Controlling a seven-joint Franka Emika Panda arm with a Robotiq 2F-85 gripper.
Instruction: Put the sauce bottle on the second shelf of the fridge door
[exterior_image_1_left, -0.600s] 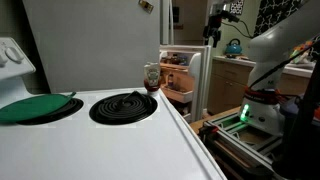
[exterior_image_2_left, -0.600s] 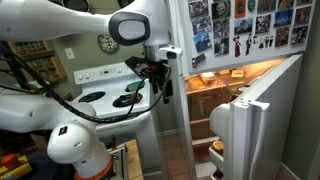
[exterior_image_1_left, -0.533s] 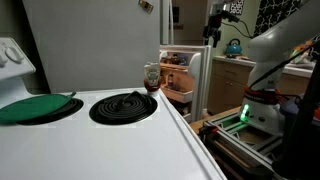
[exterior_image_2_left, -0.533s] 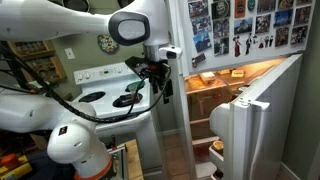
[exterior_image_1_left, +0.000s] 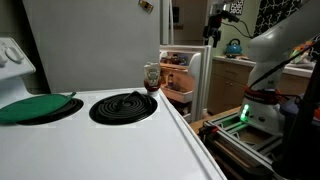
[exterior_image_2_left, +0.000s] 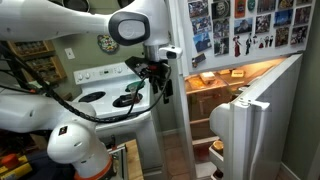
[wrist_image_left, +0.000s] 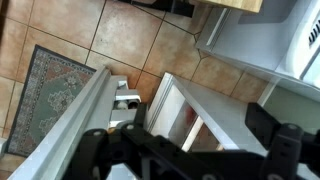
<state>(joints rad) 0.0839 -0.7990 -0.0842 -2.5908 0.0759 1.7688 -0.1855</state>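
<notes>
The sauce bottle (exterior_image_1_left: 152, 76) stands upright at the far right corner of the white stove top (exterior_image_1_left: 120, 140); it is small, with dark contents and a pale band. The fridge door (exterior_image_1_left: 181, 82) stands open behind it, with orange and brown items on its white rail shelves. It also shows as a white panel in an exterior view (exterior_image_2_left: 248, 128). My gripper (exterior_image_2_left: 161, 86) hangs beside the stove's edge, in front of the open fridge. It looks high and far behind the bottle in an exterior view (exterior_image_1_left: 213, 27). In the wrist view its fingers (wrist_image_left: 190, 152) are spread wide and empty.
A black coil burner (exterior_image_1_left: 123, 105) and a green lid (exterior_image_1_left: 35, 106) lie on the stove. A teal kettle (exterior_image_1_left: 232, 46) sits on a far counter. The large white fridge side (exterior_image_1_left: 90, 45) rises behind the stove. Tiled floor and a patterned rug (wrist_image_left: 45, 95) lie below.
</notes>
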